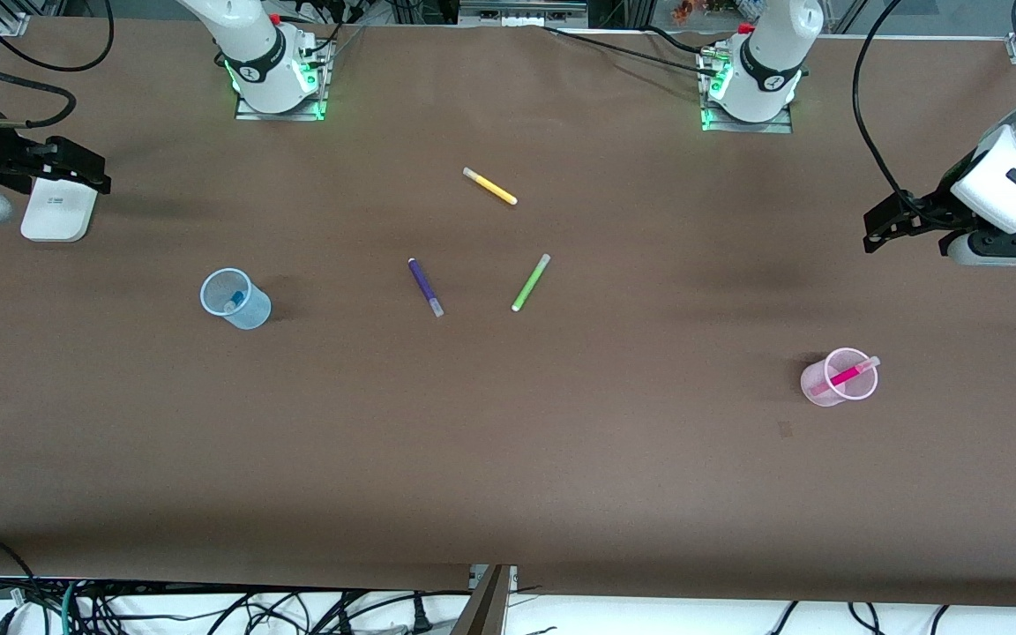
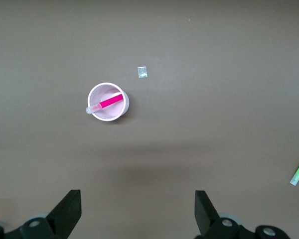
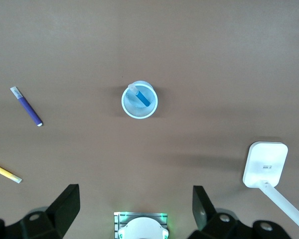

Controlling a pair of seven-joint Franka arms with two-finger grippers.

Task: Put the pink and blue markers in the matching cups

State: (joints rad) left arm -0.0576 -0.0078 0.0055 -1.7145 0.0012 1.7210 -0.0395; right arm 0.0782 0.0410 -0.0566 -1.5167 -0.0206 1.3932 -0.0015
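The pale blue cup (image 1: pixel 248 310) stands toward the right arm's end of the table with the blue marker (image 1: pixel 233 302) inside it; both also show in the right wrist view, cup (image 3: pixel 127 107) and marker (image 3: pixel 142 97). The pale pink cup (image 1: pixel 817 386) stands toward the left arm's end, nearer the front camera, with the pink marker (image 1: pixel 845 376) leaning in it, cap end over the rim; the left wrist view shows cup (image 2: pixel 109 115) and marker (image 2: pixel 110 101). My left gripper (image 1: pixel 889 229) (image 2: pixel 138 206) and right gripper (image 1: pixel 89 172) (image 3: pixel 135 204) hang open and empty, each held apart from its cup.
A purple marker (image 1: pixel 425 287), a lime-green marker (image 1: pixel 530 282) and a yellow marker (image 1: pixel 489 186) lie loose mid-table. A white flat device (image 1: pixel 58 212) sits under my right gripper. A small scrap (image 2: pixel 143 72) lies beside the pink cup.
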